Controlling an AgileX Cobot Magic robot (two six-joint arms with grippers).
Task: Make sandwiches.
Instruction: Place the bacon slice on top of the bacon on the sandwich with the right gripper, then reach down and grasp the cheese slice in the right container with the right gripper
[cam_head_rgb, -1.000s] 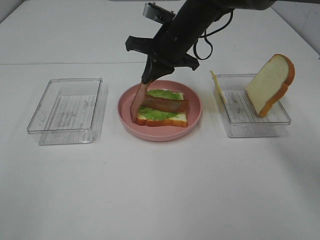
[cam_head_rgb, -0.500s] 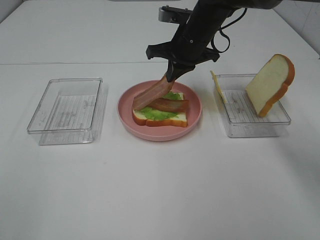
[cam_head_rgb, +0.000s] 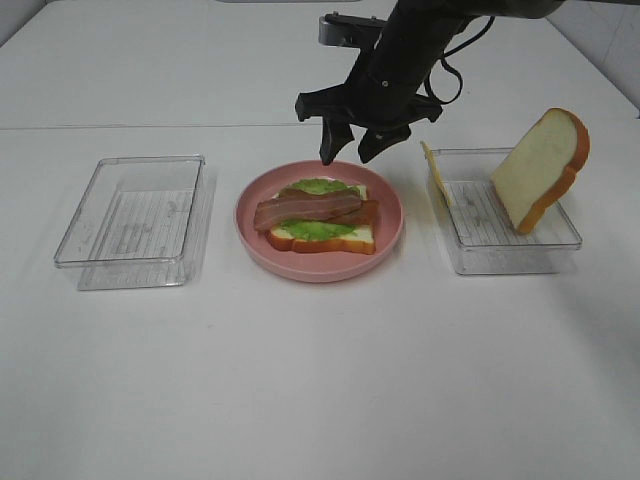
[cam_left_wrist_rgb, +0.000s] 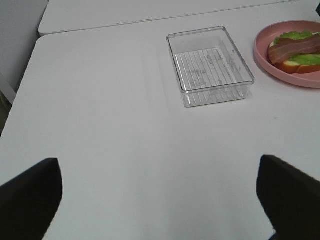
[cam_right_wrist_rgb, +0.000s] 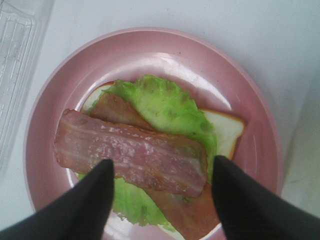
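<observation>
1. On the pink plate (cam_head_rgb: 392, 232), mid-table: one bread slice (cam_head_rgb: 352, 240) lying flat, lettuce (cam_head_rgb: 320, 186) on it, two bacon strips (cam_head_rgb: 305, 208) laid on top, one crossing the other at an angle.
2. Right gripper (cam_head_rgb: 348, 153) hangs above the plate's far rim. Its fingers (cam_right_wrist_rgb: 92, 200) are clearly apart, beyond the upper strip, clear of the food, with nothing held.
3. Left gripper (cam_left_wrist_rgb: 157, 165) over bare table. Its fingers (cam_left_wrist_rgb: 30, 195) are spread wide and empty.
4. Second bread slice (cam_head_rgb: 540, 165) leans upright in the right tray (cam_head_rgb: 560, 245). Cheese square (cam_head_rgb: 433, 172) is propped at the tray wall nearer the plate.

Bacon strips (cam_right_wrist_rgb: 130, 160) are streaked reddish-brown, lettuce (cam_right_wrist_rgb: 165, 105) green, bread (cam_right_wrist_rgb: 227, 127) white with orange-brown crust, plate (cam_right_wrist_rgb: 150, 47) pink.
</observation>
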